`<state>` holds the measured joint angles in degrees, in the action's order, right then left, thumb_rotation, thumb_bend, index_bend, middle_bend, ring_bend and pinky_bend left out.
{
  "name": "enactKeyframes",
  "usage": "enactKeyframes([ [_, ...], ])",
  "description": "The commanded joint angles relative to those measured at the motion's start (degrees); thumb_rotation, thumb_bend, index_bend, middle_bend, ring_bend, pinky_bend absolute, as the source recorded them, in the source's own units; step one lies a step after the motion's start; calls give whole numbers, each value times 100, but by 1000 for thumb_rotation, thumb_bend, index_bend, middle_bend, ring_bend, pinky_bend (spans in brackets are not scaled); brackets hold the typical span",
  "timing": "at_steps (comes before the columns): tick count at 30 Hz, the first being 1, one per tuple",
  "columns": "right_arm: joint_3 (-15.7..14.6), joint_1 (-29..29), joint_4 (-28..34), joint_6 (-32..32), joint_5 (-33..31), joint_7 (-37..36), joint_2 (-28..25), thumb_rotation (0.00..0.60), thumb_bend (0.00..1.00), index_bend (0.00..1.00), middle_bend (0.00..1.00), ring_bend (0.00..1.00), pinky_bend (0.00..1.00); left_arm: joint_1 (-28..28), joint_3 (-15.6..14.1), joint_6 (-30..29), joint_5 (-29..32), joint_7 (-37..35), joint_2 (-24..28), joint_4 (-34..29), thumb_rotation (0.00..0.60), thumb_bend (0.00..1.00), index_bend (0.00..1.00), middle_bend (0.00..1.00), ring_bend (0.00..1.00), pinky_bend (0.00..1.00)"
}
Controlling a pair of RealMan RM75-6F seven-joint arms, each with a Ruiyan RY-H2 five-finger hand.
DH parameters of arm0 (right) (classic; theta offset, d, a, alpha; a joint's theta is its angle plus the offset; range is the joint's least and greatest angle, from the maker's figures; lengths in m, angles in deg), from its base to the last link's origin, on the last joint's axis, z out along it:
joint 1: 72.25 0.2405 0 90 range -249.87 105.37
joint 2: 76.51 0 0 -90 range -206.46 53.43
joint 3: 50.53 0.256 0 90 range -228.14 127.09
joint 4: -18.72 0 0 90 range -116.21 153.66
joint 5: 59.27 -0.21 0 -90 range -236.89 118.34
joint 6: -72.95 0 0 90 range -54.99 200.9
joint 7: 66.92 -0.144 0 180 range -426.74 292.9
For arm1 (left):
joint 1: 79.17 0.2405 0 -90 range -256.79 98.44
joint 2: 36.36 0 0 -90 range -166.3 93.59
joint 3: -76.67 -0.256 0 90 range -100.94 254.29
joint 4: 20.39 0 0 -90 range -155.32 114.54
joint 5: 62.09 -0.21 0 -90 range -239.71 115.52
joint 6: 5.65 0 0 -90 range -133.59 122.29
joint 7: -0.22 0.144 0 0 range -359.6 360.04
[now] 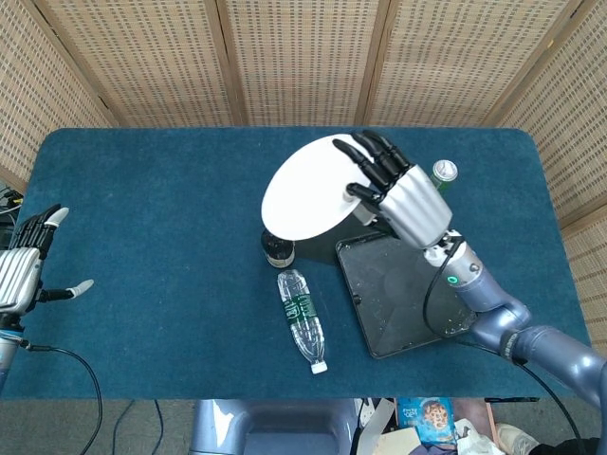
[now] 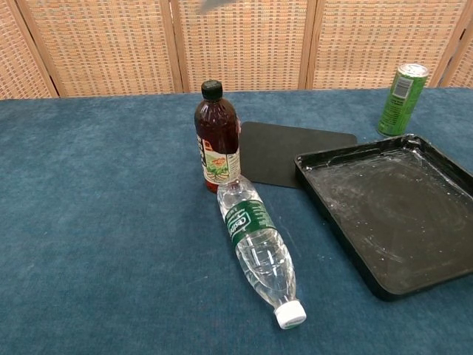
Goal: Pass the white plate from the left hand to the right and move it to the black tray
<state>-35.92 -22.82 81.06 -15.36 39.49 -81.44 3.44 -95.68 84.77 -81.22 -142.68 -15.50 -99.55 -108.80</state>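
Aloft now: right hand [image 1: 398, 194] grips the white plate [image 1: 308, 190] by its right edge, dark fingers [image 1: 377, 156] lying over the upper face, thumb seemingly underneath. Plate hangs tilted above the dark brown bottle [image 1: 278, 248] and the black mat [image 1: 327, 226], just left of the black tray [image 1: 453, 284]; chest view shows almost none of it. Left hand [image 1: 24, 270] far off at the table's left edge, fingers spread, holding nothing. Lift looks finished; what remains is carry and set-down. Advice: swing right until the plate sits over the tray's middle, level it, lower well clear of the brown bottle and the green can [image 1: 436, 182], let go only once it rests flat inside the rim. Blue cloth covers the table [image 1: 142, 190]; clear water bottle [image 1: 302, 318] lies on its side; woven wicker screens [image 1: 303, 57] stand behind
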Motion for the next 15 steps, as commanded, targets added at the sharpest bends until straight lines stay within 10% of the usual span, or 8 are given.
enactKeyframes([
  [1, -367, -492, -757, -51, -149, -340, -84, 600, 483, 643, 56, 0, 113, 18, -12, -16, -14, -3, 26, -32, 600, 0, 0, 0, 0, 0],
  [15, -1259, -1954, -2410, -315, -344, -1327, 380, 600, 483, 648, 66, 0, 113, 66, -77, -190, -211, 140, 32, -153, 600, 0, 0, 0, 0, 0],
])
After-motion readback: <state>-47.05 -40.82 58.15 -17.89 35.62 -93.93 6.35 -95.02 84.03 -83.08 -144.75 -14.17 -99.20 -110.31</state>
